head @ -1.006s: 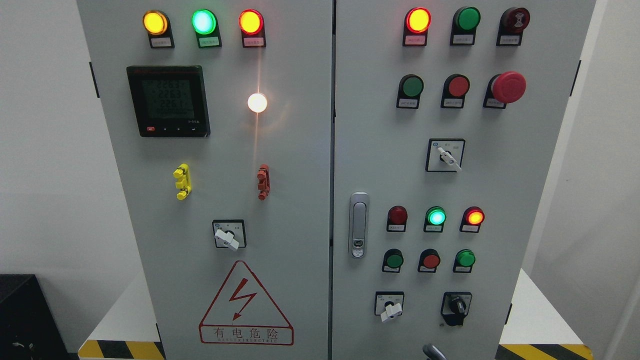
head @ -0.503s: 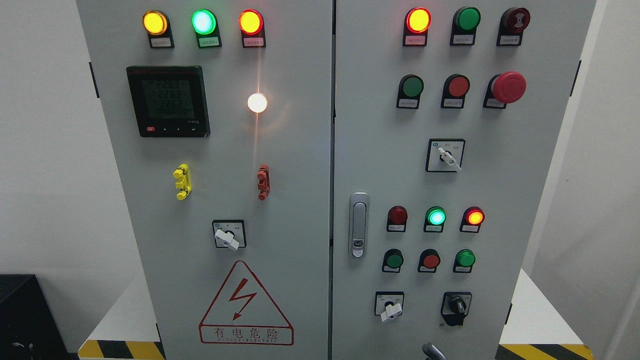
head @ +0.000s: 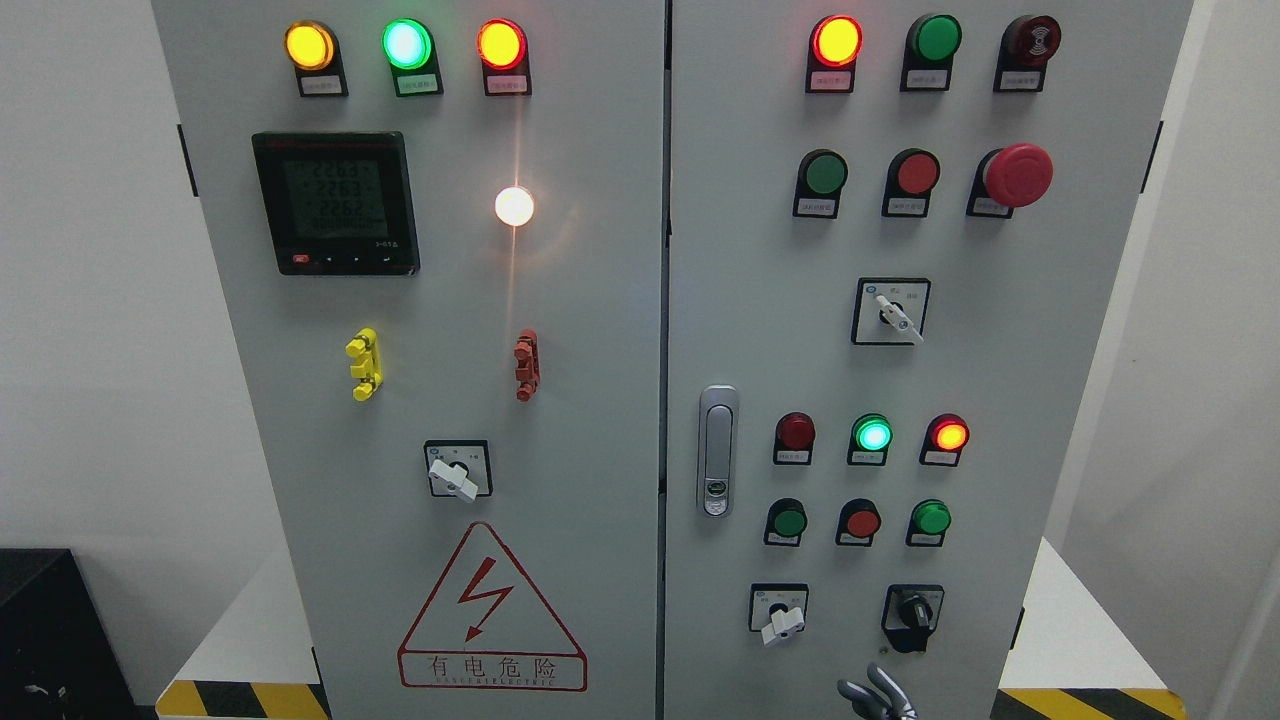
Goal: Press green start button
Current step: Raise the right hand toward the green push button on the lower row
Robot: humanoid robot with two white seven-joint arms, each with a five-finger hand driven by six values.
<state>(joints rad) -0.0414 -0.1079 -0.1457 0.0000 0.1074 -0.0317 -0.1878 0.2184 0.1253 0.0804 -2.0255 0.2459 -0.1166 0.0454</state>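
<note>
Right hand (head: 878, 695) at bottom edge, fingers spread, holding nothing, well below upper green button (head: 825, 172) on cabinet (head: 740, 250).

Grey cabinet (head: 600, 330) with a red-outlined warning triangle (head: 491, 607) and yellow-black striped base (head: 245, 699)

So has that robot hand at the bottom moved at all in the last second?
Yes. The robot hand has risen from the bottom edge: more of its fingers now show, reaching closer to the black selector switch above it on the cabinet's right door.
</note>
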